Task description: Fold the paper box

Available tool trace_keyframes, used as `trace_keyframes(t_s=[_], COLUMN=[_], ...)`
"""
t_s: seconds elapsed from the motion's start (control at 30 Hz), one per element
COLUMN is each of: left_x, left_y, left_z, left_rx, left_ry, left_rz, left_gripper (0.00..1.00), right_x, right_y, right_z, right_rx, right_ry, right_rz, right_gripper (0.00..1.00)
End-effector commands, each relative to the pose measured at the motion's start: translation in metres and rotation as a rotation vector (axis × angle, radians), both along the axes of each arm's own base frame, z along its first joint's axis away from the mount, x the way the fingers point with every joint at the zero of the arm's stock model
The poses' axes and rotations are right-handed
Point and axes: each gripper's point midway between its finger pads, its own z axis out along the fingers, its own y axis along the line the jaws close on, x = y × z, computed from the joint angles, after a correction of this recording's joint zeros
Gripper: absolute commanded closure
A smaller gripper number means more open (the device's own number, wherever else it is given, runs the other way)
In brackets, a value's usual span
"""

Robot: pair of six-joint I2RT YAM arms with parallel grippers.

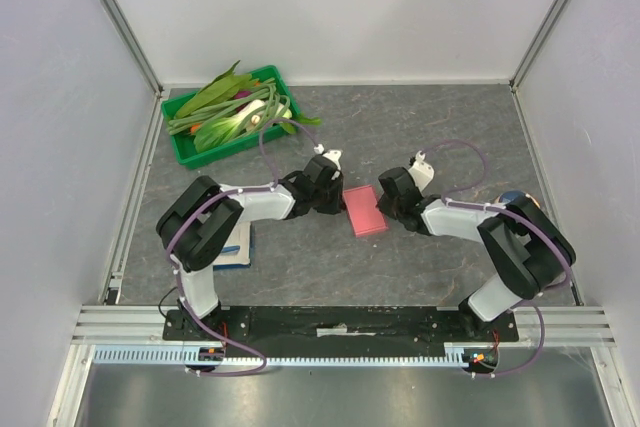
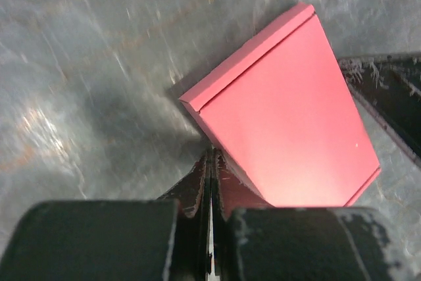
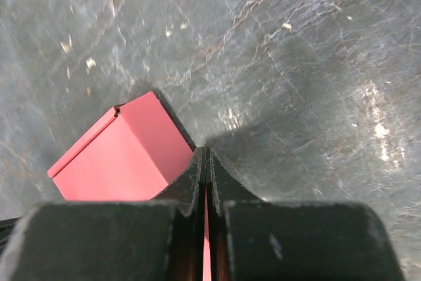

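Our right gripper (image 3: 202,160) was closed against the box (image 3: 118,156), lower centre; left gripper (image 2: 210,162) closed, touching it. Light, easily creased: we favoured edge grips.

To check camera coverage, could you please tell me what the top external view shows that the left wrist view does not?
Only the top external view: the green tray of vegetables and the white-and-blue booklet. Only the left wrist view: the raised folded edge of the paper box, with the left hand shut at its near corner. Both: the paper box on the grey table.
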Motion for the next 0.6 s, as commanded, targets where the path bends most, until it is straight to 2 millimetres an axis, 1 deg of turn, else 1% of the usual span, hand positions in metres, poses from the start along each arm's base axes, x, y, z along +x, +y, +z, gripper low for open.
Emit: trace_keyframes(t_s=[0.0, 0.03, 0.07, 0.1, 0.13, 0.2, 0.27, 0.3, 0.33, 0.37, 0.4, 0.43, 0.47, 0.5, 0.53, 0.57], left_x=[-0.059, -0.058, -0.063, -0.065, -0.066, -0.073, -0.081, -0.086, -0.089, -0.095, -0.098, -0.099, -0.098, -0.097, -0.096, -0.094], left_y=[0.019, 0.019, 0.024, 0.025, 0.026, 0.032, 0.038, 0.036, 0.036, 0.034, 0.03, 0.025, 0.019, 0.017, 0.016, 0.013], left_z=[-0.027, -0.017, -0.021, -0.019, -0.016, -0.021, -0.022, -0.023, -0.024, -0.028, -0.031, -0.033, -0.04, -0.043, -0.045, -0.045], left_rx=[0.063, 0.043, 0.049, 0.044, 0.043, 0.053, 0.055, 0.055, 0.056, 0.057, 0.056, 0.054, 0.073, 0.089, 0.103, 0.115], left_ry=[0.147, 0.12, 0.125, 0.119, 0.116, 0.132, 0.149, 0.147, 0.15, 0.169, 0.18, 0.189, 0.208, 0.212, 0.219, 0.226], left_rz=[0.007, 0.007, 0.002, -0.002, -0.005, -0.008, 0.002, -0.008, -0.011, -0.021, -0.037, -0.049, -0.06, -0.065, -0.067, -0.072], left_gripper=[0.97, 0.94, 0.91, 0.85, 0.84, 0.82, 0.82, 0.82, 0.82, 0.84, 0.86, 0.87, 0.92, 0.93, 0.95, 0.97], right_x=[-0.032, -0.032, -0.04, -0.043, -0.049, -0.053, -0.062, -0.066, -0.071, -0.072, -0.076, -0.07, -0.068, -0.068, -0.064, -0.065], right_y=[-0.013, -0.025, -0.036, -0.04, -0.049, -0.052, -0.057, -0.056, -0.048, -0.044, -0.042, -0.037, -0.037, -0.035, -0.03, -0.027], right_z=[-0.01, -0.004, -0.006, -0.005, -0.001, 0.004, 0.007, 0.007, 0.005, 0.005, -0.001, 0.0, 0.0, -0.005, -0.004, -0.005], right_rx=[-0.111, -0.136, -0.19, -0.208, -0.223, -0.25, -0.261, -0.269, -0.24, -0.227, -0.228, -0.217, -0.22, -0.223, -0.216, -0.208], right_ry=[0.15, 0.147, 0.171, 0.172, 0.183, 0.166, 0.167, 0.173, 0.189, 0.19, 0.196, 0.161, 0.151, 0.162, 0.145, 0.145], right_rz=[0.194, 0.188, 0.216, 0.229, 0.227, 0.274, 0.301, 0.338, 0.384, 0.412, 0.446, 0.46, 0.463, 0.479, 0.496, 0.511], right_gripper=[1.0, 1.0, 1.0, 1.0, 1.0, 0.99, 0.98, 0.98, 0.98, 0.99, 0.99, 1.0, 1.0, 1.0, 1.0, 1.0])
